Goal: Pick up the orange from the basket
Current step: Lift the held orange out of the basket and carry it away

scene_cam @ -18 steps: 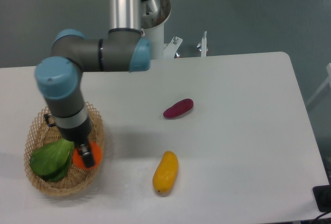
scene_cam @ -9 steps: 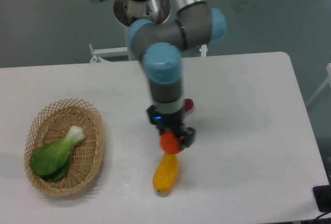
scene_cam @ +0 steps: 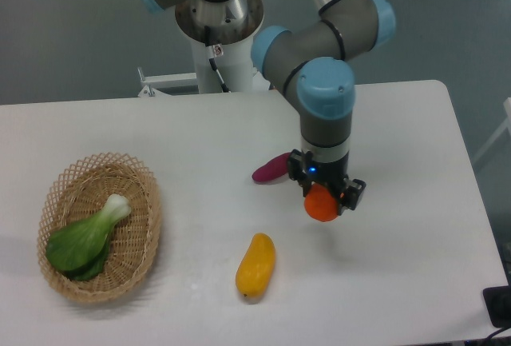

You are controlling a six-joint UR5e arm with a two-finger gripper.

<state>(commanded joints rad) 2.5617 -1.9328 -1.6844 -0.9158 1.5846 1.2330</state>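
Four loose items are listed left to right on the white counter (scene_cam: pixel 399 122).

Item 1: the basket (scene_cam: pixel 56 274), far left, holding only a leafy green vegetable (scene_cam: pixel 84 238). The orange is no longer in it.

Item 2: a yellow-orange mango-shaped fruit (scene_cam: pixel 255 265), lying near the front edge, well apart from the basket.

Item 3: a dark purple oblong vegetable (scene_cam: pixel 270 169), centre, partly hidden behind the arm.

Item 4: the orange (scene_cam: pixel 322 204), pinched in the end effector (scene_cam: pixel 323 202) and held above the counter, right of centre. Half a second ago it hung over the mango-shaped fruit; it has travelled further right since. The pick-up looks accomplished.

Obstructions: none beneath the orange; the purple vegetable lies just beside the end effector.
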